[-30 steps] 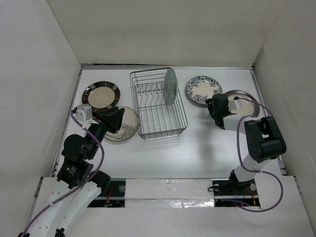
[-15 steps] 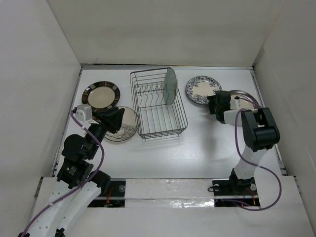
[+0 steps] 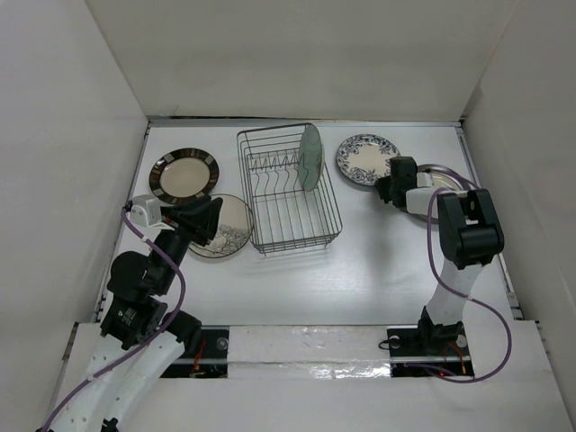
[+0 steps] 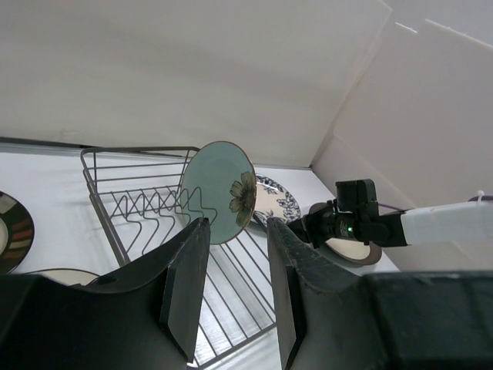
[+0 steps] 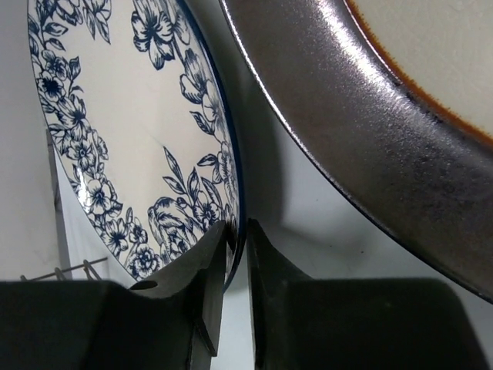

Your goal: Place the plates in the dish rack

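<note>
While the blue-floral plate (image 3: 364,160) is sitting on the table to the right of the dish rack (image 3: 270,245), the right gripper (image 5: 235,231) is clamping its near-right rim, its jaws having narrowed from wide apart a second ago. That grip is probably setting up the lift toward the rack, where the pale green plate (image 3: 310,157) is already standing upright. The left gripper (image 4: 237,227) is hovering with its jaws apart and empty.

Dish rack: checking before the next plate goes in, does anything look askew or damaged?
Nothing looks damaged or spilled. The dish rack sits slightly skewed on the table; the pale green plate stands on edge at its far right.
</note>
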You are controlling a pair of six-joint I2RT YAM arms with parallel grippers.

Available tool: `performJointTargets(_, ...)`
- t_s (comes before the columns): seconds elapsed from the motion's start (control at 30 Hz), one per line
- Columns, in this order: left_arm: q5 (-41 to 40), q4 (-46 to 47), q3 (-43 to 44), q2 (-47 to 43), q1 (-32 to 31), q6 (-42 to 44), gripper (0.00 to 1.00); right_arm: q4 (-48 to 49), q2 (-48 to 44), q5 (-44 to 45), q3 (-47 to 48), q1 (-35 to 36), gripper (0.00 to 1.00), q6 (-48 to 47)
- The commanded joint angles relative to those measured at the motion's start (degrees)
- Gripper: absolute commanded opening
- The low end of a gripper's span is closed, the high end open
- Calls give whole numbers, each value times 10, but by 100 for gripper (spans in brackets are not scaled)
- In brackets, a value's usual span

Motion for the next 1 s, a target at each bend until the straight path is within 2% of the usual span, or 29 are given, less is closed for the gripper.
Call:
performJointTargets(0.0,-7,22,15,-14,2,8,33,2,-2,-11,28,-10,14,-18)
performJointTargets(0.07,-7,22,14,-17,2,8,33,29,-8,-22,5,-10,6,-21)
performJointTargets(0.17,-8,22,13,-17,2,8,33,59,-13,-27,-11,-15,0,-32)
performJointTargets(0.37,-7,22,13,-10,2,10,33,84,-80,42,-41,-1,0,-124)
performJointTargets(0.5,-7,22,14,-1,2,9,33,106,-139,49,-63,-1,0,-195)
performJointTargets(0.83,-3,23,14,19,2,10,33,192,-267,-8,-153,-21,0,-255)
performJointTargets(0.97,-1,23,14,24,2,10,33,185,-314,-16,-158,-26,0,-272)
